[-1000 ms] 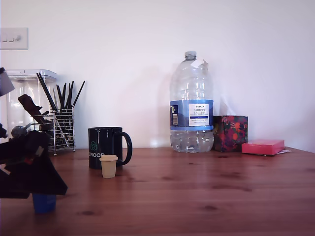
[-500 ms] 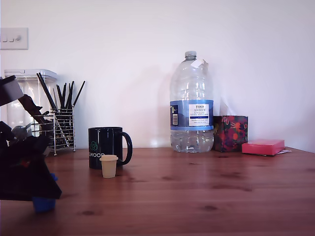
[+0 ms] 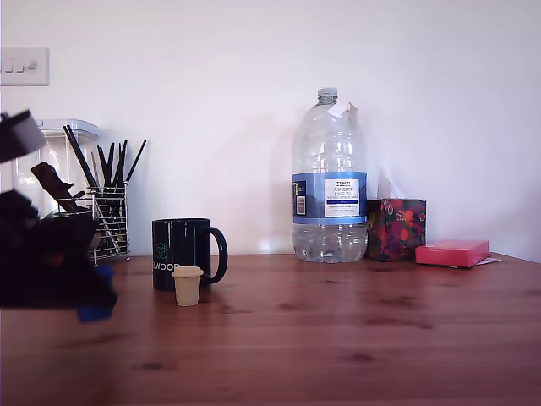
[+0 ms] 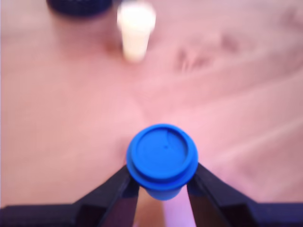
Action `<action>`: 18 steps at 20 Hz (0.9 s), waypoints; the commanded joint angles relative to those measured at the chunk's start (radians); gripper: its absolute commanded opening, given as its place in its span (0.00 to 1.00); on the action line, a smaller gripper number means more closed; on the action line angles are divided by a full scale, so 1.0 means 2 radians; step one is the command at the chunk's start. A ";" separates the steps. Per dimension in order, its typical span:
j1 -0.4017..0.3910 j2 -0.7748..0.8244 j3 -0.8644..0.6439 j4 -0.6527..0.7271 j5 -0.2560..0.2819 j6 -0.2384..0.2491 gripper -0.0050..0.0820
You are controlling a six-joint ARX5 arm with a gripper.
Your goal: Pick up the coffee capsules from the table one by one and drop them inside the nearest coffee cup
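The hand [image 4: 162,189] is sitting nearest to the wrist cam, w/ its two dark fingers [image 4: 110,191] closing on the blue capsule [image 4: 162,158] from both sides, just under the wide rim. The capsule is standing upright in the grip, flat top facing the cam, and the wood is showing beneath it. In the exterior view the hand [image 3: 89,306] is appearing as a dark blurred mass at the view's left edge, w/ only a small blue corner of the capsule [image 3: 95,314] sticking out below it, lifted above the bench [image 3: 338,338].

Further back the beige capsule [image 3: 187,285] is standing upright on the bench, wide end on top, just in front of the black mug [image 3: 184,254] and overlapping its lower front; whether they are touching I cannot tell. The mug's handle is pointing to the exterior view's right, and the teal logo and white letters are facing the cam. In the wrist view the beige capsule [image 4: 136,29] and the mug [image 4: 79,6] are both blurry, far ahead of the hand.

Behind the mug, toward the wall, a wire holder [image 3: 108,222] w/ black utensils is standing beside a clear container [image 3: 51,169]. More to the exterior view's right, a big water bottle [image 3: 329,182], then a floral box [image 3: 396,229] and a flat pink box [image 3: 452,252] are lining up near the wall. A light switch [image 3: 24,66] is sitting on the wall at upper left.
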 commanded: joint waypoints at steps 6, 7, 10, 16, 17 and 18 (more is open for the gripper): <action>0.001 0.004 0.043 0.083 -0.023 0.063 0.28; 0.003 0.004 0.056 0.082 -0.025 0.075 0.28; 0.012 0.004 0.094 0.077 -0.025 0.092 0.28; 0.045 0.004 0.156 0.029 -0.023 0.092 0.28; 0.051 0.004 0.165 0.018 -0.019 0.092 0.28; 0.056 0.005 0.174 0.005 -0.014 0.092 0.28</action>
